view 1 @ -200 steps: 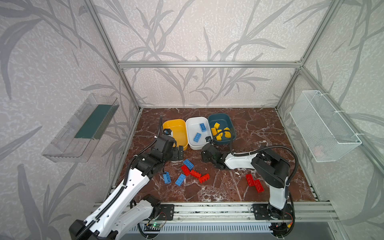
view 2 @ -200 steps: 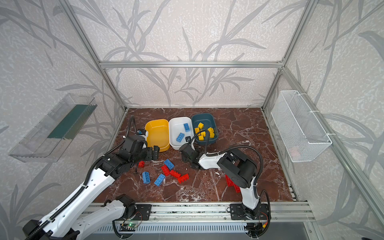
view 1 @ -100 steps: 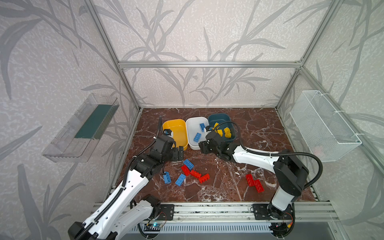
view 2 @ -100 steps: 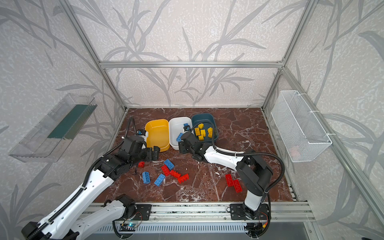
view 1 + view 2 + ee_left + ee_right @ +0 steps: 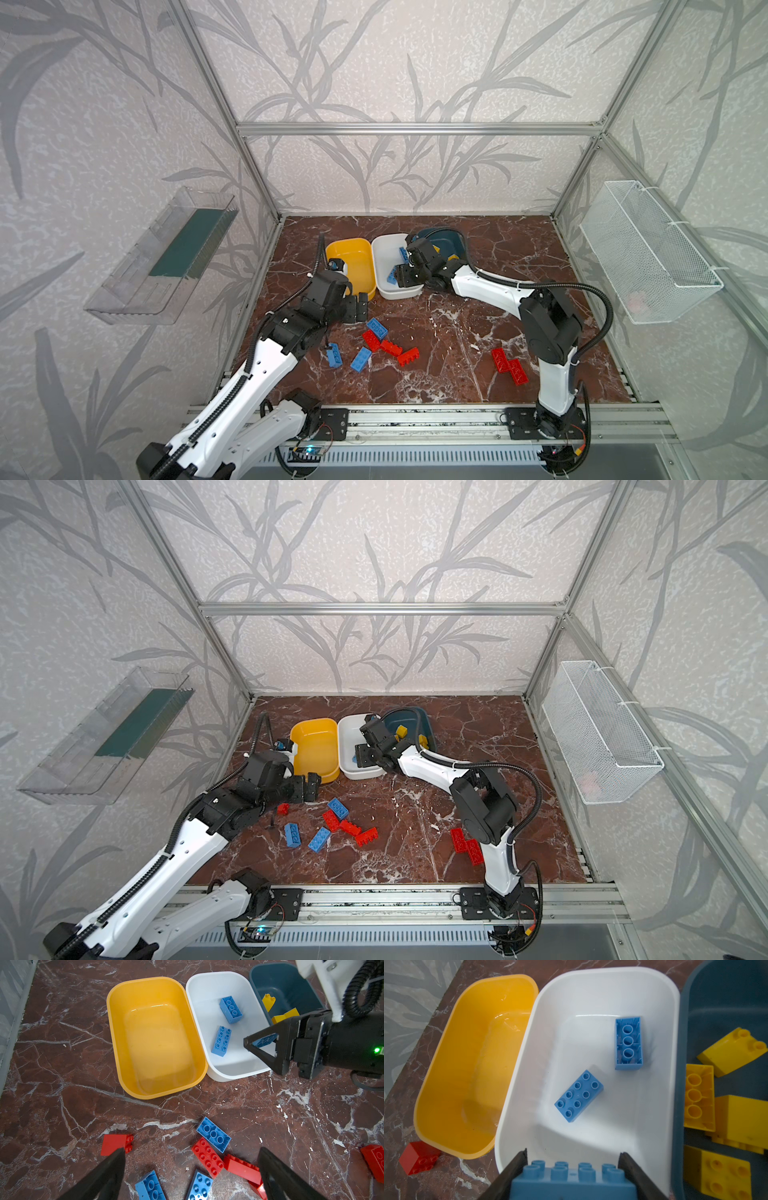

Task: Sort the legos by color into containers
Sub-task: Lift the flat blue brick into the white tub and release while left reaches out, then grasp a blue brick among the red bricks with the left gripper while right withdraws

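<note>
In both top views the right gripper, a second ago over the marble floor at 6 o'clock of the shallow white plastic tub, now hangs above that tub. The left gripper has not shifted, its claw wide and empty at 6 o'clock of the shallow yellow plastic tub. The left wrist view shows loose red and blue studded bricks beneath its spread fingers. In the right wrist view the claw is narrowed on a blue rectangular studded brick over the white tub, where two blue bricks lie; yellow bricks lie in the dark teal tub.
</note>
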Controlling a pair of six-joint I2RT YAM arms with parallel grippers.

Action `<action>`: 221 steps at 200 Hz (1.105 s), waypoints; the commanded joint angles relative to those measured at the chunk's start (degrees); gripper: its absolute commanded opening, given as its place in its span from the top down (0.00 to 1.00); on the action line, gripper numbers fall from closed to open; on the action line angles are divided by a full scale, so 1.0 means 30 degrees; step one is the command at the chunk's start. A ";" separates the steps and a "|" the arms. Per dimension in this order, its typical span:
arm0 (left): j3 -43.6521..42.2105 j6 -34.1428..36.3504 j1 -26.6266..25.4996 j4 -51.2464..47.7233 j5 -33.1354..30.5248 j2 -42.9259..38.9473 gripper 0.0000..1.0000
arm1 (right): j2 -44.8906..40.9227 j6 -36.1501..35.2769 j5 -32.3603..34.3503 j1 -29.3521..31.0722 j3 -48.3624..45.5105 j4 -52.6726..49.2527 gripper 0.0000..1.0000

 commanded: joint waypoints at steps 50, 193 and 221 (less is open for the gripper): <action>-0.0239 -0.0161 -0.0221 -0.0628 0.1362 0.0941 0.01 | -0.0804 -0.0032 -0.1250 -0.0840 0.0215 -0.0382 0.14; -0.3898 -0.6486 -0.5126 -0.1648 0.1632 0.3325 0.30 | -0.8931 0.0744 -0.1667 -0.2242 -0.8839 0.2231 0.11; -0.4661 -0.6797 -0.5170 -0.1066 0.1273 0.3376 0.30 | -1.0011 0.0774 -0.1649 -0.2570 -1.0086 0.2358 0.11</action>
